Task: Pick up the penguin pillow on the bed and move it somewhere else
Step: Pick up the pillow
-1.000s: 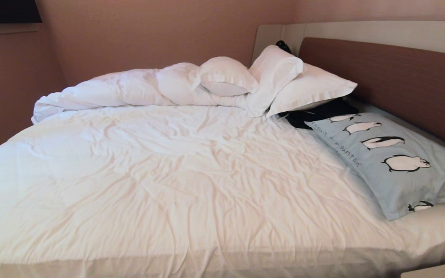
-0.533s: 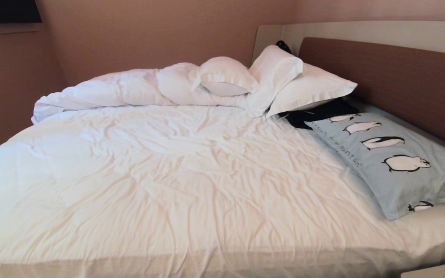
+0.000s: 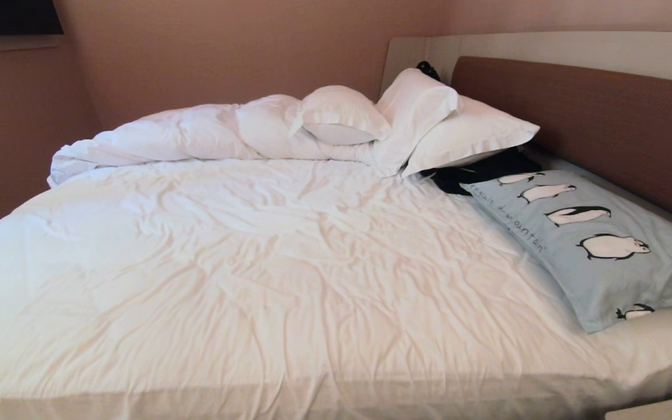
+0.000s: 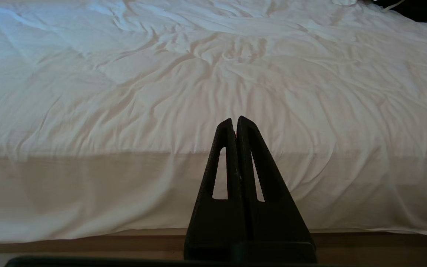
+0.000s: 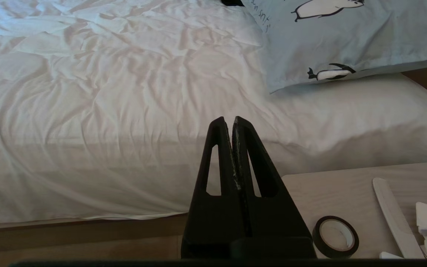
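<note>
1 bed point(image 3: 266, 280): fills most of the head view, covered by a wrinkled white sheet, with a brown padded headboard point(image 3: 592, 122) in a cream frame at upper right.

1 penguin pillow point(image 3: 592, 245): light blue, lying flat at the right edge of the head view, along the headboard side of the bed. 5 penguins are visible on it in a row, the lowest one cut by the pillow's near corner; dark handwritten lettering runs along its left edge. Its near corner also shows at the upper right of the right wrist view.

3 plain white pillows point(image 3: 464, 134): piled at upper centre of the head view, against the head end.

1 white duvet point(image 3: 178, 137): bunched in a long roll across the far side of the bed, upper left to centre.

1 dark garment or cloth point(image 3: 476, 169): between the white pillows and the penguin pillow, touching both; its kind cannot be told.

1 left gripper point(image 4: 235, 120): jaws clenched tip to tip, empty, before the near bed edge, at lower centre of its wrist view.

1 right gripper point(image 5: 228, 120): jaws pressed together, empty, before the near bed edge, well apart from the penguin pillow.

1 pale wooden side table point(image 5: 347, 193): lower right of the right wrist view, bearing 1 roll of black tape point(image 5: 335, 236), 1 flat white strip and some white papers.
</note>
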Controlling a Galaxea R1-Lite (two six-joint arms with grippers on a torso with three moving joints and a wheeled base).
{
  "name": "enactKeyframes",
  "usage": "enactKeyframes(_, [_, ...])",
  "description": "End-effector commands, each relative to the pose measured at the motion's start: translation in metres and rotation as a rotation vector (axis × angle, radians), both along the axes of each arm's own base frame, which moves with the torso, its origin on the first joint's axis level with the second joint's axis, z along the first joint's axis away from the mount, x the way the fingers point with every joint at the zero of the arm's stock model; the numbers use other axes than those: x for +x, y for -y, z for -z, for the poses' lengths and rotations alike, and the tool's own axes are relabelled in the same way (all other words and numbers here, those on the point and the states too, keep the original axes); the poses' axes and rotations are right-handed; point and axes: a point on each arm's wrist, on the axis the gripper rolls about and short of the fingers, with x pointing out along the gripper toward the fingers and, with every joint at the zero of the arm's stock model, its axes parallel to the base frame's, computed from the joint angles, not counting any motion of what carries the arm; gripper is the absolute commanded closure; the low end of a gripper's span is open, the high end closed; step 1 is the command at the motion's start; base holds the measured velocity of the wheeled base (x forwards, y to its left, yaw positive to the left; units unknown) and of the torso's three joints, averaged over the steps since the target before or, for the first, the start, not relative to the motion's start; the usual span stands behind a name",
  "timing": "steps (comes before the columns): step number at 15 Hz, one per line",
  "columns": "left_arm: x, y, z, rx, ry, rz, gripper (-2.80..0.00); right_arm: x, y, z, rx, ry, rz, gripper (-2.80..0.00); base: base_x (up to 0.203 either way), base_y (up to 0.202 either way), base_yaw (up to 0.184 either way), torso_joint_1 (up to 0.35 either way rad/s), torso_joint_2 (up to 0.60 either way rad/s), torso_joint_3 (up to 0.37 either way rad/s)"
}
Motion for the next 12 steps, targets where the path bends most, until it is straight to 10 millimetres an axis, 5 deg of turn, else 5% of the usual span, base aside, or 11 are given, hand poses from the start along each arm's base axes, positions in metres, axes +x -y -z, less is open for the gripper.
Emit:
enactKeyframes(1, [0.0002,0.0000,0.0008,-0.001,-0.002,-0.001,0.00,0.0000,0.0000,0.0000,0.000,0.000,-0.001,0.00,0.000,0.000,0.000,0.000,0.00,0.000])
enactKeyframes(12, [0.0002,0.0000,0.0008,-0.001,-0.002,-0.001,0.00,0.0001,0.0000,-0.0001,-0.017,0.001,-0.001,0.00,0.000,0.000,0.000,0.000,0.00,0.000])
